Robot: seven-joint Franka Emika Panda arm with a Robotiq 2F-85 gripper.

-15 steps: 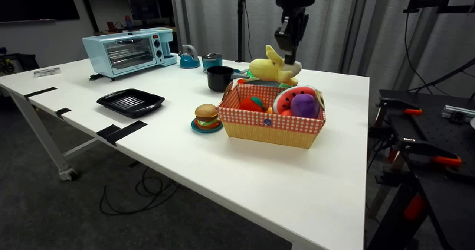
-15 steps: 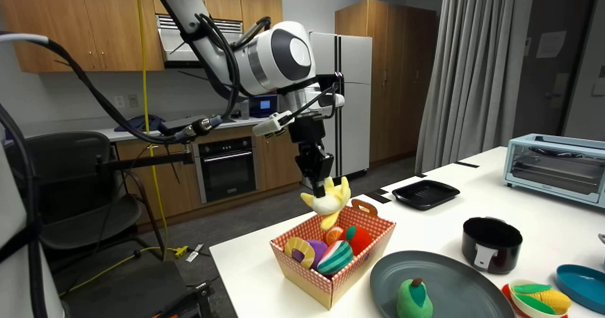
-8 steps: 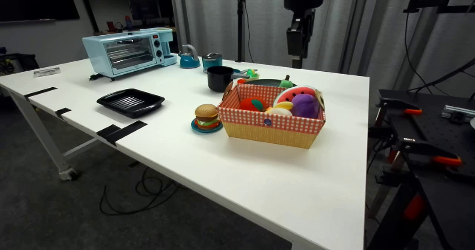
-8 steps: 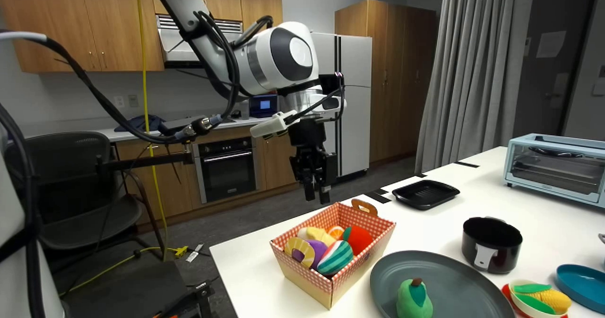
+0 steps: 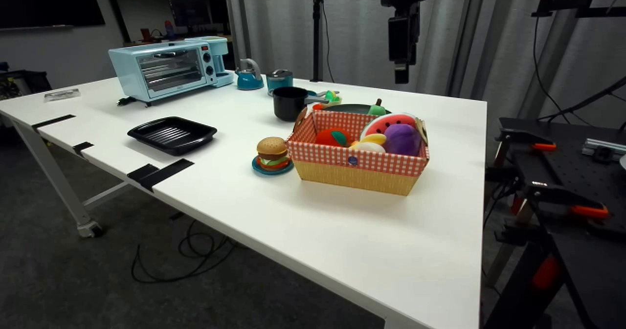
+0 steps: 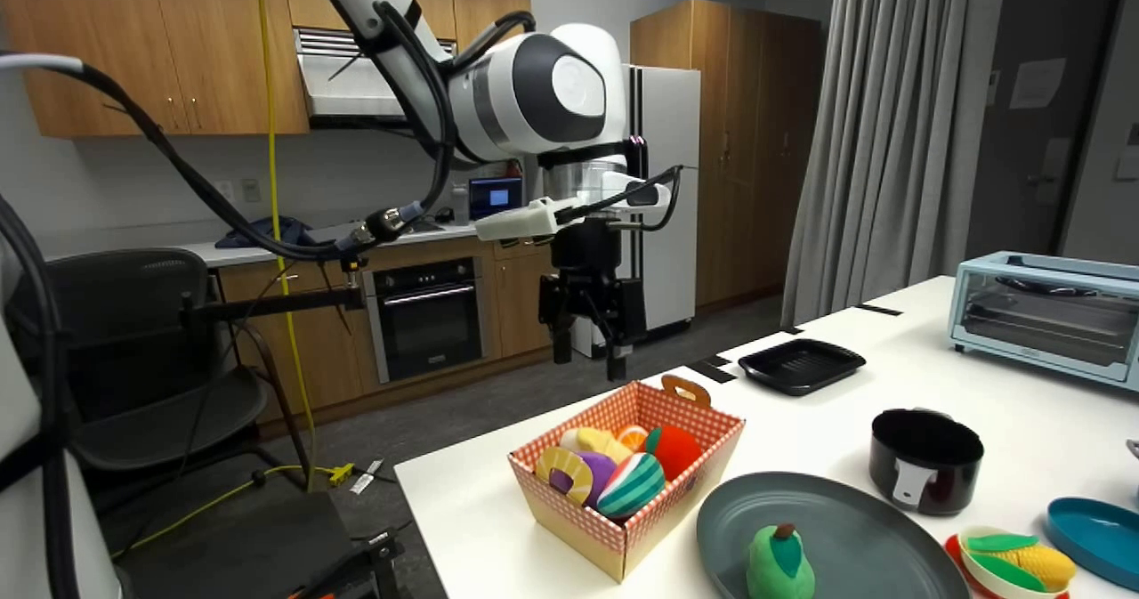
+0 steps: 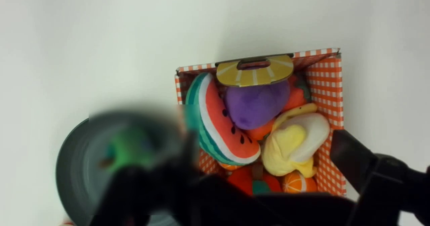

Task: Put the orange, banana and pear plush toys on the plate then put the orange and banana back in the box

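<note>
Banana plush, yellow-white, lies below the black gripper, inside the red-checked cardboard box. Jaws gape empty; retreat likely.

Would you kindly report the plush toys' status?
Gripper open, empty. Plush banana, plush orange in checkered box; plush pear on plate. Nothing visibly blocking.

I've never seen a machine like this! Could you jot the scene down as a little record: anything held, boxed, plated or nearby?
Held: nothing; the claw is open, in midair
Container: red-checked box
Boxed: plush banana, plush orange, watermelon slice, purple toy, among others
Plated: green plush pear, on the gray plate
Nearby: toy burger, black pot, black tray, toaster oven
Status: job looks done, judging by where banana, orange and pear lie
</note>
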